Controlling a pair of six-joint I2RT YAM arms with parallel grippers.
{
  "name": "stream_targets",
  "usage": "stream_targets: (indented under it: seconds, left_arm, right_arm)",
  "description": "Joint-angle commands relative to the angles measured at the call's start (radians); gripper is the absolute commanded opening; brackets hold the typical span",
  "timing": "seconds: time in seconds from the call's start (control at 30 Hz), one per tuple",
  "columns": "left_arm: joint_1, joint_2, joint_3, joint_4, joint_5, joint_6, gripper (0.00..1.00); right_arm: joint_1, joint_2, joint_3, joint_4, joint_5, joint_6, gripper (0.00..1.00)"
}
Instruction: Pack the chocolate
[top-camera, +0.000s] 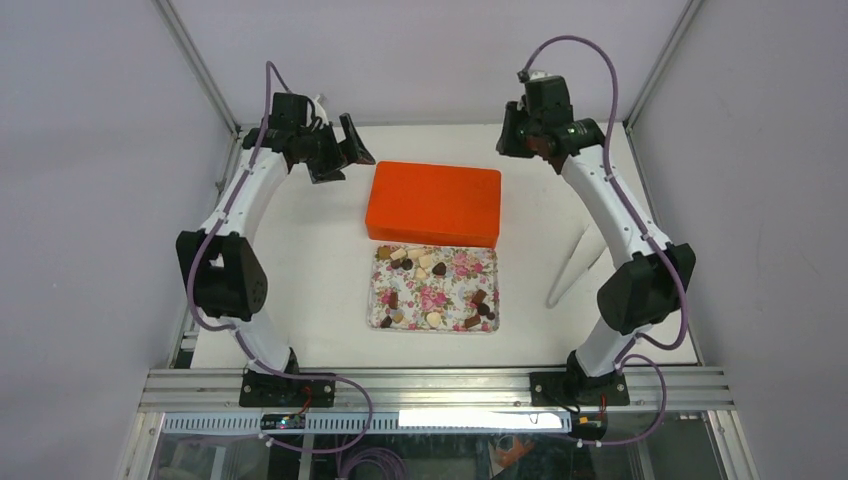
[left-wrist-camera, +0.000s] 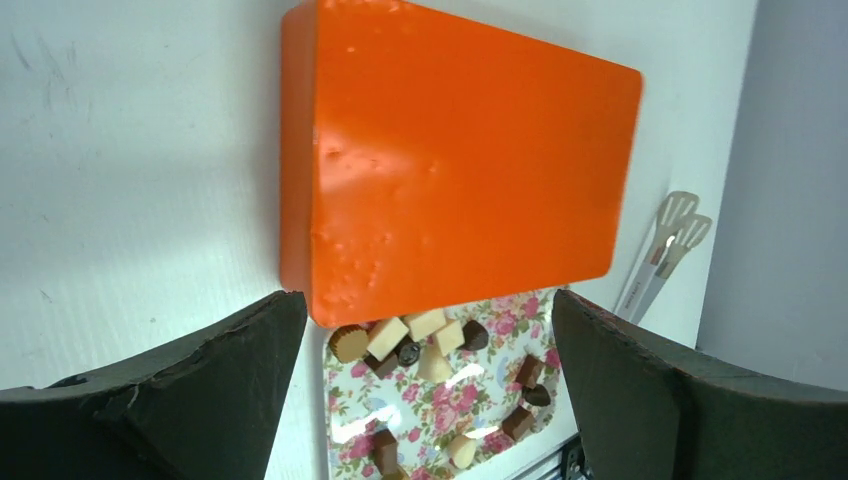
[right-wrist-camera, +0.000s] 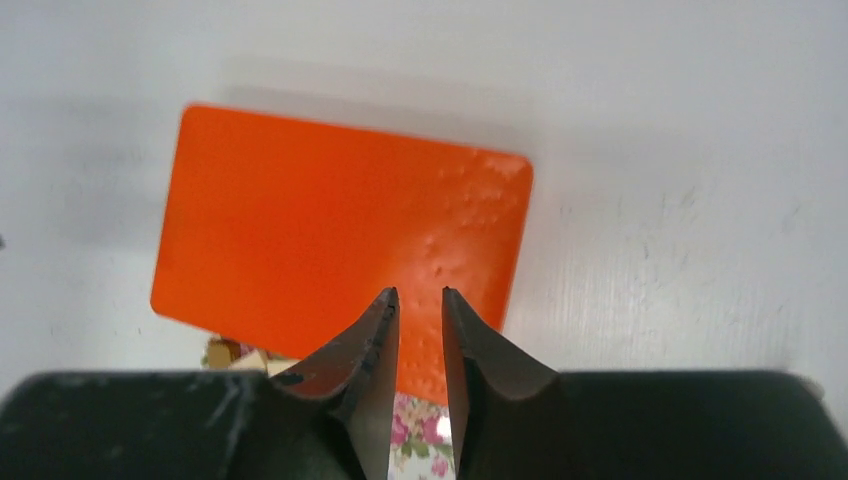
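Note:
The chocolate (top-camera: 413, 263), several small dark brown, tan and cream pieces, lies loose on a flower-print tray (top-camera: 445, 295) at the table's middle. The left wrist view shows the pieces (left-wrist-camera: 430, 335) on the tray (left-wrist-camera: 440, 400) too. A closed orange box (top-camera: 434, 203) sits just behind the tray, touching its far edge. My left gripper (top-camera: 342, 160) hangs open and empty above the table, left of the box. My right gripper (top-camera: 525, 140) hangs high behind the box's right end. Its jaws (right-wrist-camera: 420, 292) are almost shut with a narrow slit, holding nothing.
Metal tongs (top-camera: 570, 265) lie on the table right of the tray, also seen in the left wrist view (left-wrist-camera: 660, 250). The orange box fills much of both wrist views (left-wrist-camera: 460, 160) (right-wrist-camera: 330, 220). White walls and frame posts surround the table.

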Motion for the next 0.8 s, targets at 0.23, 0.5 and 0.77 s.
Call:
stream_targets:
  seconds: [0.23, 0.5, 0.77]
  left_arm:
    - [-0.171, 0.015, -0.136, 0.131, 0.034, -0.033, 0.99]
    - [-0.178, 0.078, -0.126, 0.084, -0.027, -0.022, 0.99]
    - [-0.172, -0.261, 0.04, -0.064, -0.42, 0.054, 0.99]
  right_arm:
    - [0.014, 0.092, -0.392, 0.089, -0.09, 0.072, 0.26]
    - [0.005, -0.118, -0.288, 0.019, 0.005, 0.046, 0.38]
    - [0.003, -0.444, -0.332, 0.092, 0.233, 0.034, 0.85]
